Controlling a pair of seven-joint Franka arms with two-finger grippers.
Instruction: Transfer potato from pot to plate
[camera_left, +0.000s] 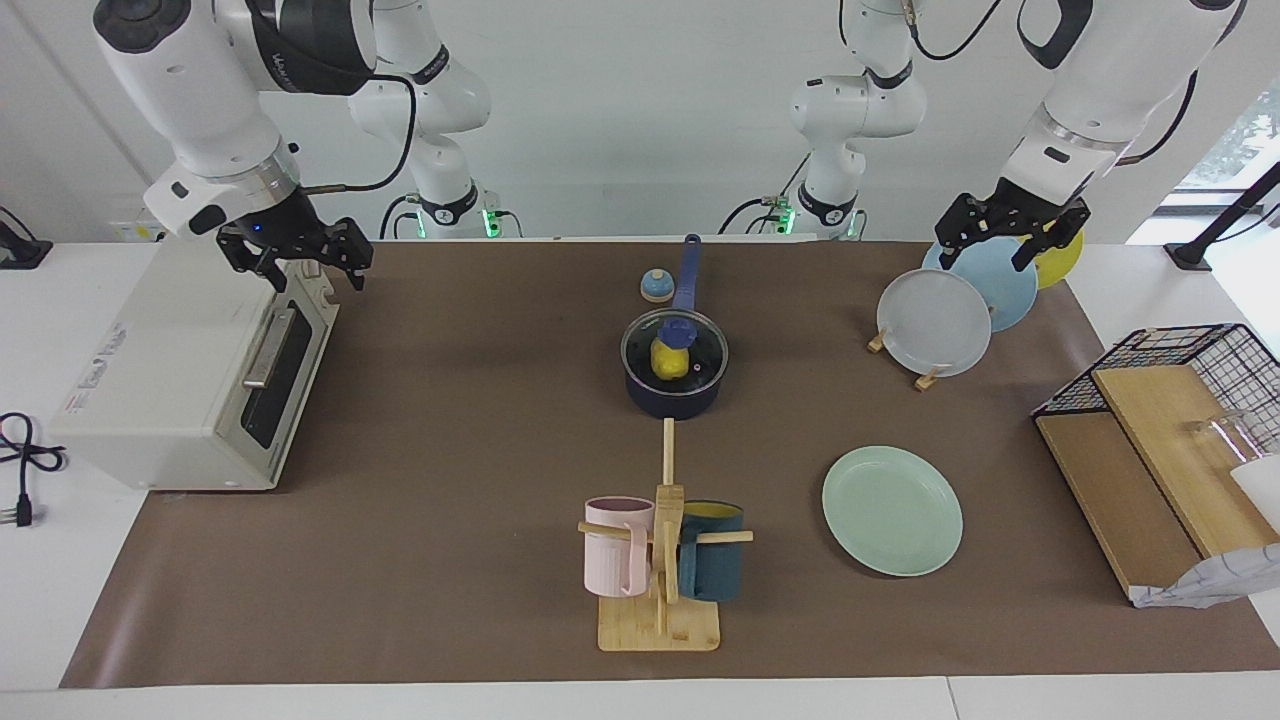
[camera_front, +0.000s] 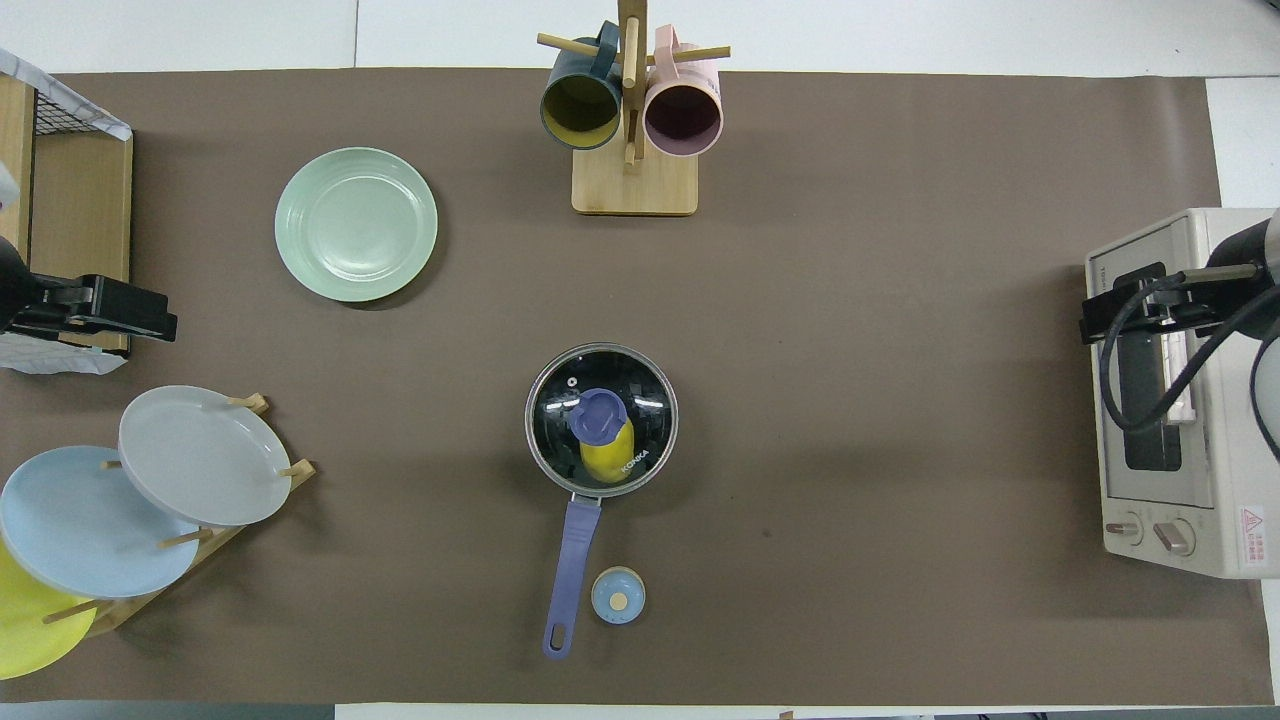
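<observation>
The dark navy pot (camera_left: 672, 398) (camera_front: 548, 400) stands mid-table with its long blue handle (camera_front: 570, 575) toward the robots. A glass lid with a blue knob (camera_left: 677, 330) (camera_front: 598, 415) covers it. The yellow potato (camera_left: 668, 363) (camera_front: 607, 460) shows through the lid, inside the pot. The mint-green plate (camera_left: 892, 510) (camera_front: 356, 224) lies empty, farther from the robots, toward the left arm's end. My left gripper (camera_left: 983, 260) (camera_front: 150, 318) is open near the plate rack. My right gripper (camera_left: 310, 270) (camera_front: 1095, 318) is open over the toaster oven's door edge.
A toaster oven (camera_left: 190, 370) stands at the right arm's end. A mug tree (camera_left: 662, 560) with a pink and a teal mug stands farther out than the pot. A plate rack (camera_left: 935, 320), a wire basket (camera_left: 1190, 360), and a small blue round piece (camera_left: 656, 286) by the handle.
</observation>
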